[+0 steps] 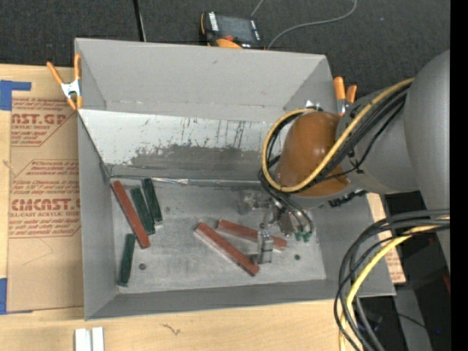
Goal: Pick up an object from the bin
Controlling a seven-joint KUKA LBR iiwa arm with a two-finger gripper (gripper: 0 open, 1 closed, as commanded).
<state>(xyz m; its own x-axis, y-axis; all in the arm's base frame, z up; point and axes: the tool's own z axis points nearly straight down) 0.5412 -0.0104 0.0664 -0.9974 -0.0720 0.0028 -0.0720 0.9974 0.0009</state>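
The arm hangs its jaws low over the right end of the long red stick in the bin. Open or closed, nobody can tell. It looks like the reaching step. Next, the jaws need to close round that stick and lift.

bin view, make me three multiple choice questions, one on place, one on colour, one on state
1. Where over the bin is the gripper? A left side B right side C outside it
2. Colour of the lone stick near the bin's lower left corner? A dark green B yellow C white
3. The long reddish stick by the gripper is: A upright B lying flat C lifted clear
Key: B, it hangs near the right wall; A, dark green on the grey floor; B, it lies on the floor.
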